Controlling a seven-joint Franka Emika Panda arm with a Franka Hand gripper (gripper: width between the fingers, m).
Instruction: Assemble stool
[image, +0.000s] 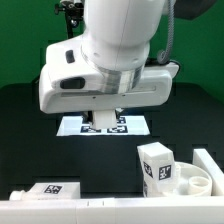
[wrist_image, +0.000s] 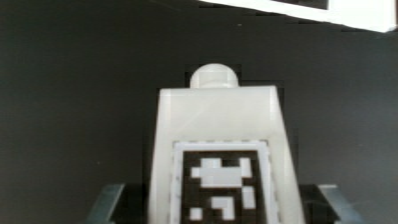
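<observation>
1. At the exterior view's left, a lying leg (image: 50, 189) is seen flat at the table's (image: 25, 135) front edge. It is not yet fitted.
2. In the middle, near the marker board (image: 103, 125), a held leg (wrist_image: 217, 135) is clasped by the gripper (wrist_image: 217, 200). The jaws are closed against its two sides, and its peg is pointed away from the wrist.
3. At the right, an upright leg (image: 154, 165) is stood at the rim of the seat (image: 198, 180) — whether it is fully seated cannot be told.
4. The task is judged early — at most one leg is fitted, and at least two are left.
</observation>
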